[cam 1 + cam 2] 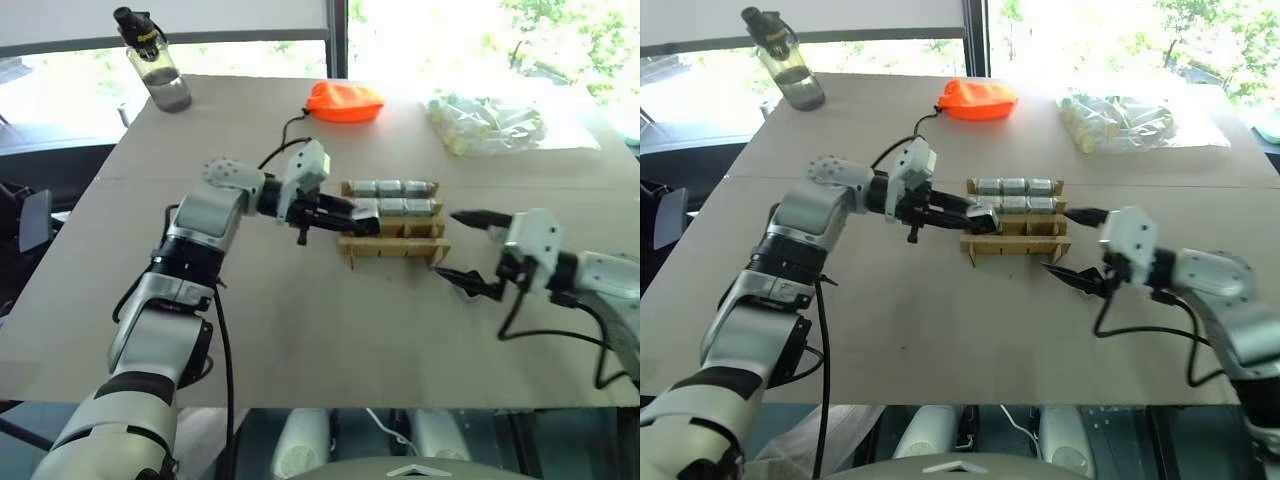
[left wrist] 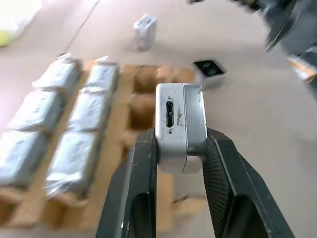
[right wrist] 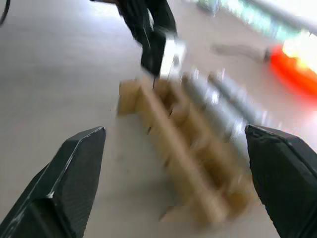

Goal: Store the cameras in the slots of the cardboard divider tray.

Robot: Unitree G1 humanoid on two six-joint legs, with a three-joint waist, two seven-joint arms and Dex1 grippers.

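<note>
- Cardboard divider tray (image 1: 392,247) is made of thin tan-brown strips that cross and form small square slots; it lies flat near the middle of the pale, matt table (image 1: 300,330).
- Its two far rows are full of cameras (image 1: 390,188), small boxy silver-grey cubes standing side by side; the near row looks open, with bare cardboard walls.
- One camera (image 2: 179,126) is clamped between the fingers of the left gripper (image 2: 179,148). It is a smooth metal block with rounded edges and a small oblong port on the side facing the wrist view.
- In the head views this held camera (image 1: 366,223) hangs at the tray's left end, over the near row; if it touches the cardboard, I cannot tell.
- The left arm reaches across from the left, forearm almost level, gripper pointing to the right and a little downward.
- The right gripper (image 1: 470,250) is spread wide and holds nothing; its two black, wedge-shaped fingers (image 3: 74,163) stand far apart just beside the tray's right end.
- Two more cameras lie loose on the table beyond the tray in the left wrist view: a pale one (image 2: 145,30) and one with its black square face up (image 2: 210,71).
- At the far side are an orange soft pouch (image 1: 343,101), a clear bag of pale rolls (image 1: 487,120) and a transparent bottle (image 1: 157,64) with a black cap.
</note>
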